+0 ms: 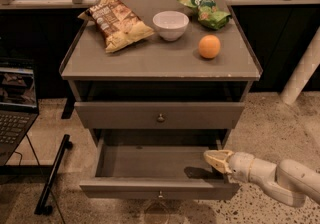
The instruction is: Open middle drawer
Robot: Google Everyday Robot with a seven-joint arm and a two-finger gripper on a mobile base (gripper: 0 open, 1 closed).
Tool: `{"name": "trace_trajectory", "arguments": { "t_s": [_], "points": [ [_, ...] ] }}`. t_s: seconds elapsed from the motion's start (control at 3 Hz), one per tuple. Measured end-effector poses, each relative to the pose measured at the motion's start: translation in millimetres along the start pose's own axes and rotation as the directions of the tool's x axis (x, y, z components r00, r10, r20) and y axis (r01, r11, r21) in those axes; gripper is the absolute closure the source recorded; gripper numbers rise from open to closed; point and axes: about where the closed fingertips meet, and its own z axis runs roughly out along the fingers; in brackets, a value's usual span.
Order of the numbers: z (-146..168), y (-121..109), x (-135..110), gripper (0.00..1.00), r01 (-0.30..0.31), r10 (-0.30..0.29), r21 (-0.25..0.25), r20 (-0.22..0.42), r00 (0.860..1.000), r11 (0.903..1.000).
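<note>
The middle drawer (159, 188) is a grey drawer with a low front panel and a small round knob (160, 194). It is pulled out, and its bare inside (150, 160) shows nothing in it. My gripper (214, 160), tan-tipped on a white arm (272, 175), reaches in from the right. It hovers over the drawer's right side, just inside the right wall, and holds nothing that I can see. The drawer above (160, 115), with its own knob (160, 117), is closed.
On the cabinet top (160, 60) lie a brown chip bag (117, 20), a white bowl (171, 24), a green bag (206, 8) and an orange (209, 46). A laptop (15, 103) stands at the left, with a black bar (52, 175) on the floor. A white post (302, 70) is at the right.
</note>
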Motion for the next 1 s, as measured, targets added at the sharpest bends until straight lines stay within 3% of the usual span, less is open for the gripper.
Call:
{"name": "trace_trajectory", "arguments": {
  "t_s": [0.33, 0.67, 1.0],
  "points": [
    [0.0, 0.0, 0.0, 0.13, 0.000, 0.000, 0.000, 0.000, 1.000, 1.0000],
    [0.0, 0.0, 0.0, 0.00, 0.000, 0.000, 0.000, 0.000, 1.000, 1.0000],
    [0.1, 0.0, 0.0, 0.00, 0.000, 0.000, 0.000, 0.000, 1.000, 1.0000]
  ]
}}
